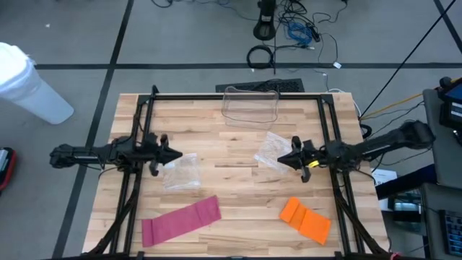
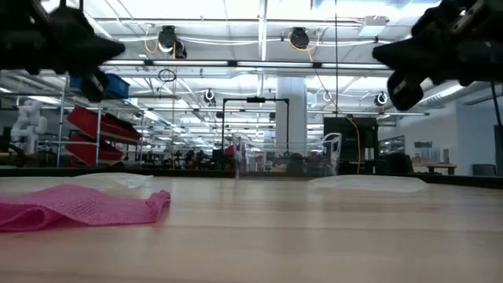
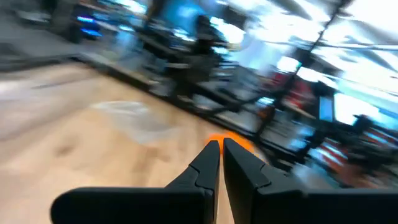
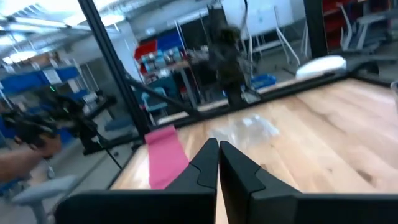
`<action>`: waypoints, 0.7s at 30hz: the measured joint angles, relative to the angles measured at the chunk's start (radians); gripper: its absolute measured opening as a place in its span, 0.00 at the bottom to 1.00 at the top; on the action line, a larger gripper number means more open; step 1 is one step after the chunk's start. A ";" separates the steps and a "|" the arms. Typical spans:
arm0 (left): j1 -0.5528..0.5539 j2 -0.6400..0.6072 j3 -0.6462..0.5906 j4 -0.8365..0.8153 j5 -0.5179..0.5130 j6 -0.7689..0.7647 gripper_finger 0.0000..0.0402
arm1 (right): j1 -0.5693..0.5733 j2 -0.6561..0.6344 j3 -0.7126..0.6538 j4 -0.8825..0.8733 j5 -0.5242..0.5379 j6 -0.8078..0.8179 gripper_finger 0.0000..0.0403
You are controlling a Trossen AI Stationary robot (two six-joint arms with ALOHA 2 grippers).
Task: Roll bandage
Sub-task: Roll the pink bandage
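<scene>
A pink bandage (image 1: 180, 220) lies spread flat near the table's front left, also seen in the low view (image 2: 78, 206) and the right wrist view (image 4: 163, 158). An orange bandage (image 1: 305, 220) lies folded at the front right; a bit of it shows past my left fingers (image 3: 239, 142). My left gripper (image 1: 177, 154) hovers level at the table's left, shut and holding nothing, pointing toward the right. My right gripper (image 1: 281, 157) hovers level at the right, shut and holding nothing, pointing toward the left. Both stand well above the tabletop, far of the bandages.
Two clear plastic bags (image 1: 180, 171) lie mid-table, one below my left gripper, one by my right (image 1: 273, 152). A clear plastic container (image 1: 251, 105) stands at the far edge. A black frame (image 1: 238, 96) runs around the table. A person's hand (image 4: 25, 149) shows beyond the table's front side.
</scene>
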 joint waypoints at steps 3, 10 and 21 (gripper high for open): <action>-0.004 0.030 0.042 -0.006 0.061 -0.007 0.07 | 0.000 0.173 0.082 0.023 0.000 -0.006 0.00; -0.034 0.170 0.137 -0.083 0.052 0.004 0.07 | 0.019 0.549 0.385 0.017 -0.004 -0.144 0.00; -0.088 0.377 0.206 -0.192 0.134 -0.255 0.07 | 0.011 0.876 0.754 -0.118 -0.087 -0.221 0.03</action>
